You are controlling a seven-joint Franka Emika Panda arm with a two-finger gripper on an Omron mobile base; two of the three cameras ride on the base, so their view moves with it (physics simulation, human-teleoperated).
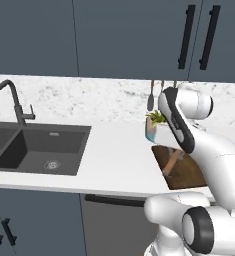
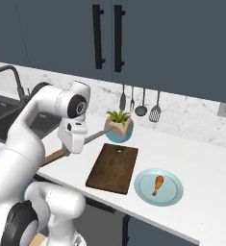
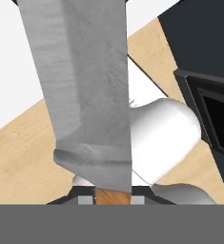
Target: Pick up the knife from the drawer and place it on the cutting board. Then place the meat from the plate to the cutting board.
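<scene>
Grey blade of knife runs out from our gripper, jaws clenched on tan handle; we judge it carried flat so it can be laid down. In right base view, blade pokes from hand toward plant pot, near wall at counter's back. Next rightward: brown cutting board, bare, then plate with meat near front edge. Fingertips themselves visible on either side of handle; drawer we cannot make out.
</scene>
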